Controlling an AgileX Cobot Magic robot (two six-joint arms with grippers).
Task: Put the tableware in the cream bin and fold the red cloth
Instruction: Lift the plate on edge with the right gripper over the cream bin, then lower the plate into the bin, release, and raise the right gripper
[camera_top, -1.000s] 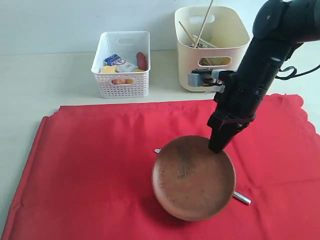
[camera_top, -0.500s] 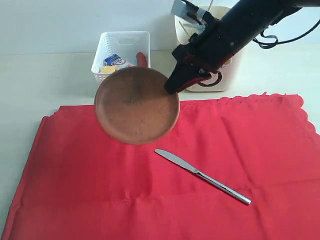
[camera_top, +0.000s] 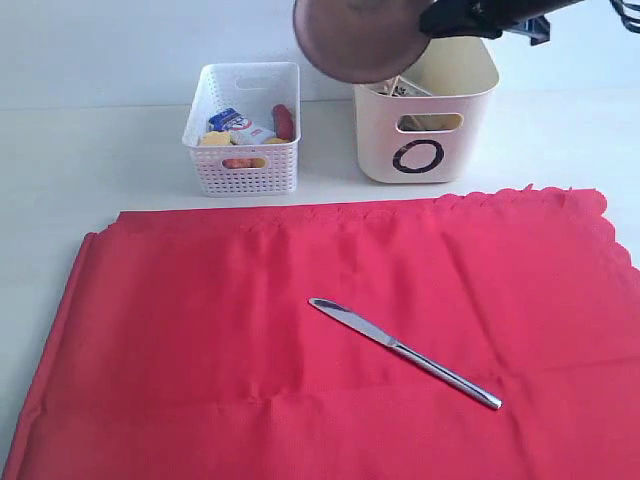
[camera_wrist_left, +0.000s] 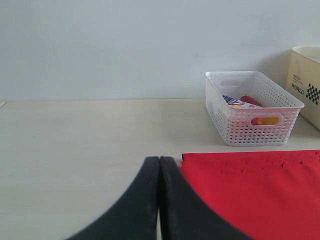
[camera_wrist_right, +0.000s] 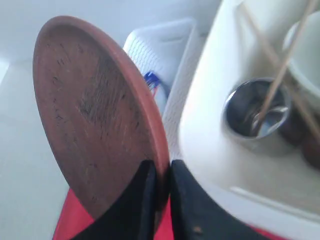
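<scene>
high beside the bin (camera_top: 425, 130), the right hand (camera_wrist_right: 161, 168) pinches the tilted plate (camera_top: 360, 38) by its rim; cup (camera_wrist_right: 255, 112) and chopsticks (camera_wrist_right: 285, 60) lie inside, perhaps a bowl (camera_wrist_right: 306, 55) too. left hand (camera_wrist_left: 159, 160) closed, empty, near the cloth (camera_top: 250, 350).

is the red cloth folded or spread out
Spread out. The red cloth lies open and flat on the table, its scalloped edge showing along the far side, with a table knife lying on it.
</scene>
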